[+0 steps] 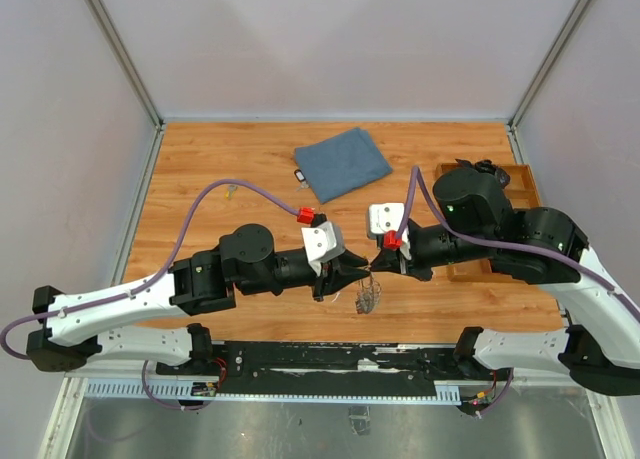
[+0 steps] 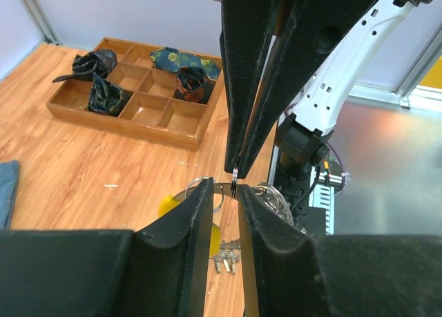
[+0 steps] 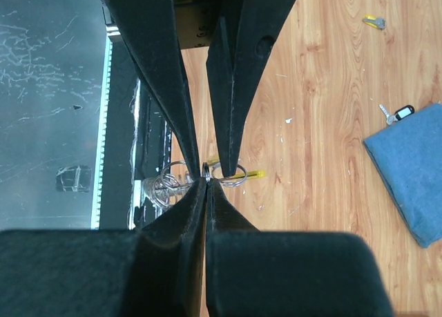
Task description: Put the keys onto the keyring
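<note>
Where the right hand (image 3: 207, 184) closes, the keyring (image 1: 367, 296) sits pinched.

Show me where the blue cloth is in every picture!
Top view: the blue cloth lies at the far middle of the table.
Left wrist view: only a sliver of the blue cloth shows at the left edge.
Right wrist view: the blue cloth is at the right edge.
Shared landmark: the bundle of metal rings, seen in all three.
</note>
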Available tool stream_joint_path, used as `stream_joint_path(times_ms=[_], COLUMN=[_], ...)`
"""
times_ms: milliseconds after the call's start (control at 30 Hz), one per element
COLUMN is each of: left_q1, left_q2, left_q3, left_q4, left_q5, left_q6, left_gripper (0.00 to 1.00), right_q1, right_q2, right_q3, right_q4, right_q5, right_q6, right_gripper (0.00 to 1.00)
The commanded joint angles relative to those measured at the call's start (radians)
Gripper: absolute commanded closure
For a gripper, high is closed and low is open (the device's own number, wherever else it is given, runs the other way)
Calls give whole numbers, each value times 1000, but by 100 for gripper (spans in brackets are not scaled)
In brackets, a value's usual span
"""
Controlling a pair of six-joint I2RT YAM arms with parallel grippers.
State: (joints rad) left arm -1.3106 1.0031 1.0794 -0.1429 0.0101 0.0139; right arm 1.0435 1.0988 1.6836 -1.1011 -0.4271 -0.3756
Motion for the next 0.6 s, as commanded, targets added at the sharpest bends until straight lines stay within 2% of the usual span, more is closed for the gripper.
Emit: stream_joint_path(times_ms=[0,133,167,300,400,467,567], left_q1=[1,1,1,1,1,0,1], left_q2=[7,8,6,-18,-55,-81,-123], left_q3=[1,6,6,-9,-38,-62,-110], left_q4=[42,45,45,68,117,160,246], left_q5=[17,20,20,20,32,56,86], left_q6=[-5,-3,-4,-13,-33,-59,-103], left_gripper=[77,97,99,100,99,99,99], right_q1=[32,32,33,33,33,33,33], right_q2=[-15,-16,-17,-46,-103,-164,-273], right_q3=[-6,-17,-18,-34,-78,-133,-269], right_q4=[39,43,45,81,181,280,496], right_q5=[-26,-27,-27,-37,-27,-24,-60], right_q6=[-16,-17,-16,-18,-12,9,59], right_gripper=[100,100,100,96,80,72,68])
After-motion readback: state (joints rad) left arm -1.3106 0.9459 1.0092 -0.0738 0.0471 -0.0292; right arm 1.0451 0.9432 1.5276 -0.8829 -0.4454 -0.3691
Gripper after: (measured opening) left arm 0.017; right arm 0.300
